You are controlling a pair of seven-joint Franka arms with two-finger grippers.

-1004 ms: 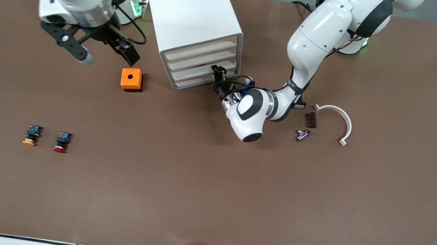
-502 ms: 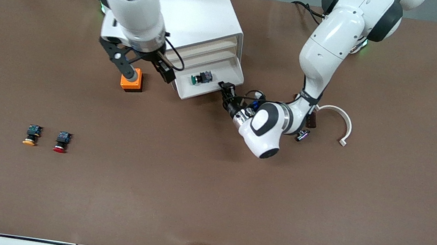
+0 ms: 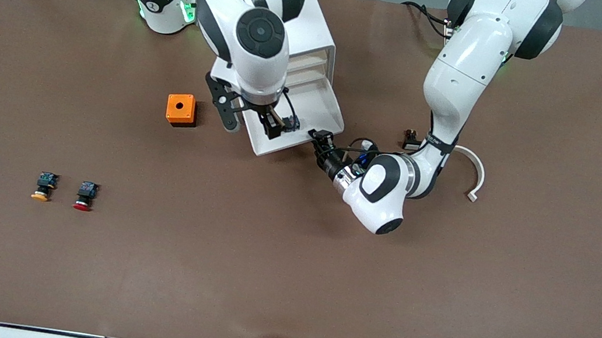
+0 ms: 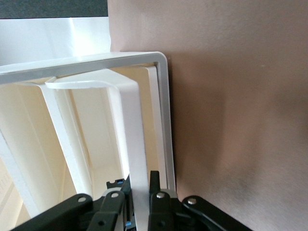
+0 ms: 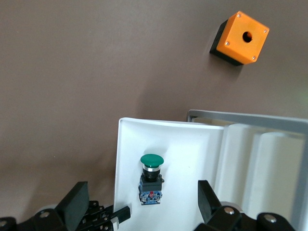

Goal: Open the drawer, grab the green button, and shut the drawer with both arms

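Note:
The cabinet (image 3: 314, 24) stands near the robots' bases with its lowest drawer (image 3: 319, 107) pulled out. My left gripper (image 3: 319, 137) is shut on the drawer's front wall (image 4: 132, 125), one finger on each face, as the left wrist view (image 4: 140, 190) shows. My right gripper (image 3: 251, 122) hangs open over the drawer. The green-capped button (image 5: 151, 179) lies on its side on the drawer floor (image 5: 192, 159), between the open right fingers (image 5: 143, 202) and apart from both. In the front view the right gripper hides most of the button.
An orange box with a hole (image 3: 180, 109) sits beside the drawer toward the right arm's end. A yellow-orange-capped button (image 3: 43, 186) and a red-capped one (image 3: 84, 196) lie nearer the front camera. A white curved piece (image 3: 474, 173) and a small dark part (image 3: 411, 140) lie toward the left arm's end.
My left gripper pulled the drawer out farther toward the front camera. My right arm swung from over the orange box to over the open drawer and the button.

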